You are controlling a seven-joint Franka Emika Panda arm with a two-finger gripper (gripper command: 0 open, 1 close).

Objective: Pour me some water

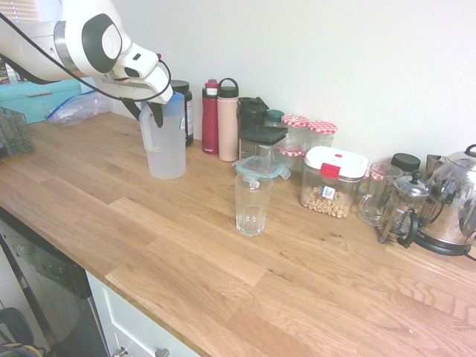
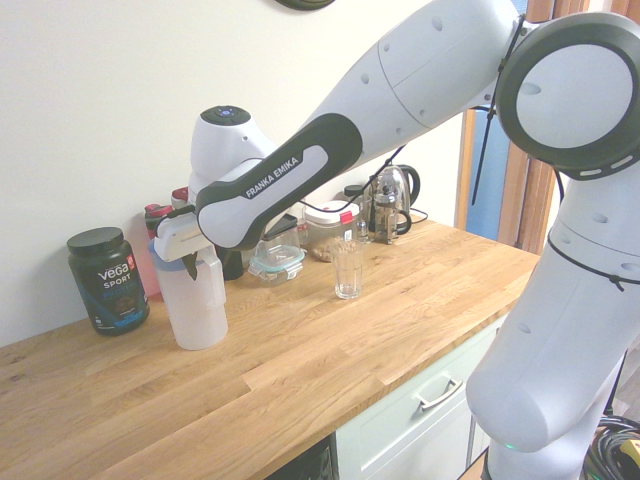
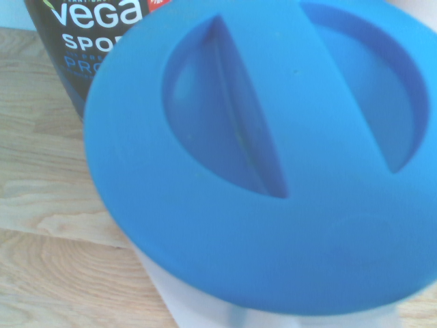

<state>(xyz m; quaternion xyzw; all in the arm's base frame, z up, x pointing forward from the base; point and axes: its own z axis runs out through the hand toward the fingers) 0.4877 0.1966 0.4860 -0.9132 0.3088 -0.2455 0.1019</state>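
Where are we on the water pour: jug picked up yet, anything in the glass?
Done: the gripper has reached the top of the jug, by its handle side. In hand: taking hold; the jug stands upright on the counter, blue lid on, and I cannot tell whether the grip is firm. Left: lift it, carry it to the glass and tip. I cannot tell from here whether the glass holds any water.

Vega tub [image 2: 108,279], bottles [image 1: 220,119], kettle [image 1: 455,201] line the wall.

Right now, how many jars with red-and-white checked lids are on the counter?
3: two stand side by side at the wall, jar and jar, and a shorter one in front of them. Others may be hidden behind the containers.
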